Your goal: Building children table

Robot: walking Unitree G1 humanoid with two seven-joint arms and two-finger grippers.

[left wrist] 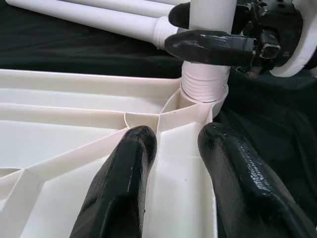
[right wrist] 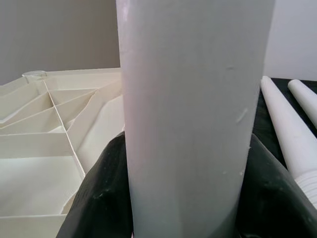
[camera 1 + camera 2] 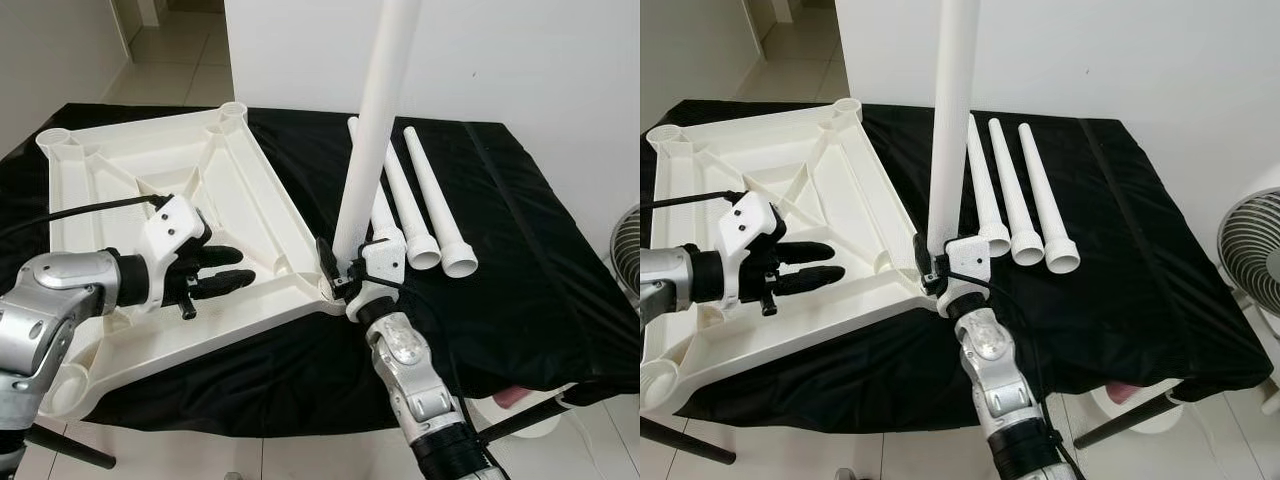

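Arms: silver metal, jointed segments with rounded shells and small dark screw holes.
Left gripper [image 3: 222, 270]: white housing with black screws, a black collar behind it, long black fingers [image 1: 119, 188] of textured rubber.
Right gripper [image 3: 342, 268]: white housing, black fingers.
Cables: thin black.

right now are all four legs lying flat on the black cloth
No: three legs lie on the black cloth, while the right tool holds the fourth leg upright in a corner socket of the tabletop.
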